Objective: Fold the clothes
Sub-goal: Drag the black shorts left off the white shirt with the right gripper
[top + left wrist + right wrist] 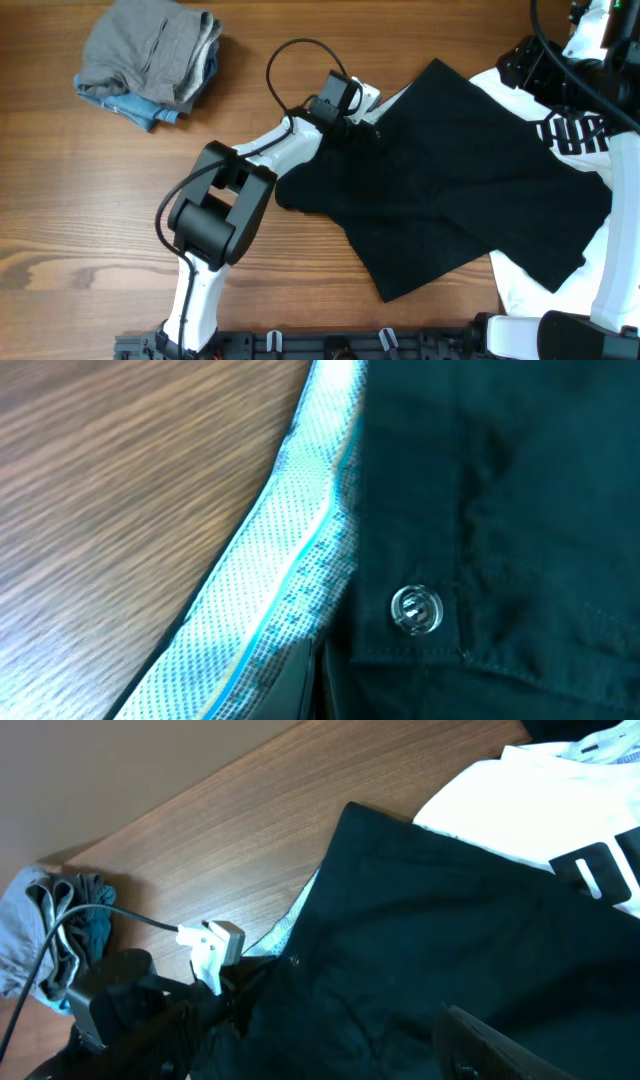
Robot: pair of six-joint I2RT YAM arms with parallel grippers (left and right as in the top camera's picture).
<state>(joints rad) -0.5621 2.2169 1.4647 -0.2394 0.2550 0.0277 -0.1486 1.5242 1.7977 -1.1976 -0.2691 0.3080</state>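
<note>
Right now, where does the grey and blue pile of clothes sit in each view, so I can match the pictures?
Overhead: the grey and blue pile lies top left on the table, apart from the black garment.
Left wrist: not in it; only the black garment's edge, its white mesh lining and a button show.
Right wrist: at the left edge, lower half.
Shared landmark: the black garment, in all three views.

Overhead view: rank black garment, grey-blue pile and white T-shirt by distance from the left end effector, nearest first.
1. Black garment: centre, the left end effector sits at its upper-left edge.
2. White T-shirt, far right.
3. Grey-blue pile, upper left.
</note>
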